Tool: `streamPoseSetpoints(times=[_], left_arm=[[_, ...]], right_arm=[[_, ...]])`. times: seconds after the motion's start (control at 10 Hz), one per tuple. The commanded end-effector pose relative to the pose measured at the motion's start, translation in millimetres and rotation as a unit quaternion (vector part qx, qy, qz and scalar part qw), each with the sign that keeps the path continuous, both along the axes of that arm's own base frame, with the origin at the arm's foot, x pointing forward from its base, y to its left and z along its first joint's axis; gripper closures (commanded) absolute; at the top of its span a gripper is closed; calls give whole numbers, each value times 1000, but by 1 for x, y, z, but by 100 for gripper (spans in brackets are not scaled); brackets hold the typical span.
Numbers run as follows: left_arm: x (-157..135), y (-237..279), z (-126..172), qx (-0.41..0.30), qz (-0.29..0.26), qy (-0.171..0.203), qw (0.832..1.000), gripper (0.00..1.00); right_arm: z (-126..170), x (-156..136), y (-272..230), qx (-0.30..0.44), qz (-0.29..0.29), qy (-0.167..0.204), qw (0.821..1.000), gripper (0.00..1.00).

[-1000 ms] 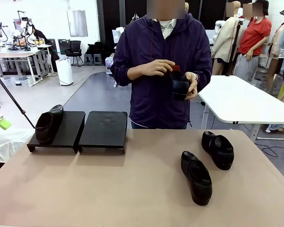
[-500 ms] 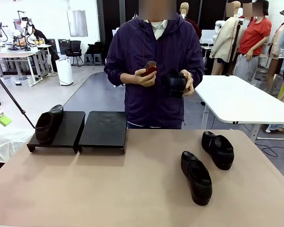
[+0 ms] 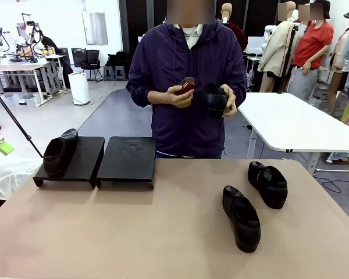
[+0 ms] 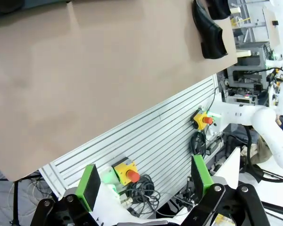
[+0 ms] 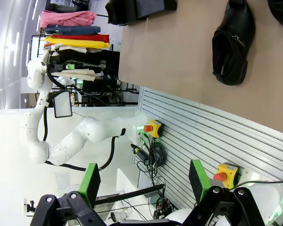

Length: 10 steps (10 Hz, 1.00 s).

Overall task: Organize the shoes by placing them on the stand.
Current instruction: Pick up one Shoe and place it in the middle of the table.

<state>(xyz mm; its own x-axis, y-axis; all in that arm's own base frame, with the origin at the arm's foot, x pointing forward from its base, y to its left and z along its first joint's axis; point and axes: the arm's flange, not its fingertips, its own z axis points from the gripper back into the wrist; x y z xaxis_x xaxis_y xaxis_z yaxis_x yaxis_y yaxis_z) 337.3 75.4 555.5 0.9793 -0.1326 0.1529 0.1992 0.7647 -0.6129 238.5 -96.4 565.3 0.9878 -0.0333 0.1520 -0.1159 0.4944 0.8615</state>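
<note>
The stand [image 3: 128, 158] carries one shoe [image 3: 59, 152] on its left end; a second shoe [image 3: 242, 217] and a third shoe [image 3: 268, 183] lie on the desk [image 3: 134, 232] well to the stand's right. Beyond the stand a person [image 3: 180, 128] holds a fourth shoe [image 3: 214, 100] and a small reddish object [image 3: 185, 87]. Left claw [image 4: 145, 181] and right claw [image 5: 144, 182]: jaws apart, empty.

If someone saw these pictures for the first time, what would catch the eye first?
The person across the table, holding a black shoe and a reddish brush. Next, two loose shoes lie on the table's right part, and one shoe sits on the black stand at left.
</note>
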Motion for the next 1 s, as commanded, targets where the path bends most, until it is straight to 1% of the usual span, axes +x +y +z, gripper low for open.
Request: streamPoseSetpoints(times=[0.0,0.1,0.2,0.3,0.4,0.5,0.6,0.7,0.8,0.9], left_arm=[[-3,3,3,-1,-4,1,1000,0],[-3,3,3,-1,-4,1,1000,0],[-3,3,3,-1,-4,1,1000,0],[-3,3,3,-1,-4,1,1000,0],[-3,3,3,-1,-4,1,1000,0],[-3,3,3,-1,-4,1,1000,0],[-3,3,3,-1,-4,1,1000,0],[-3,3,3,-1,-4,1,1000,0],[-3,3,3,-1,-4,1,1000,0],[-3,3,3,-1,-4,1,1000,0]], right_arm=[[3,3,21,-60,-1,20,998,0],[2,5,51,-130,-17,34,991,0],[0,9,69,-170,-36,37,984,0],[-8,13,96,-225,-35,41,973,0],[-17,13,121,-278,-27,40,959,0],[-26,15,142,-307,0,44,951,0],[-32,16,161,-336,15,26,941,0],[-36,23,171,-345,37,20,938,0],[-25,13,151,-309,4,27,951,0],[-25,13,151,-309,4,27,951,0]])
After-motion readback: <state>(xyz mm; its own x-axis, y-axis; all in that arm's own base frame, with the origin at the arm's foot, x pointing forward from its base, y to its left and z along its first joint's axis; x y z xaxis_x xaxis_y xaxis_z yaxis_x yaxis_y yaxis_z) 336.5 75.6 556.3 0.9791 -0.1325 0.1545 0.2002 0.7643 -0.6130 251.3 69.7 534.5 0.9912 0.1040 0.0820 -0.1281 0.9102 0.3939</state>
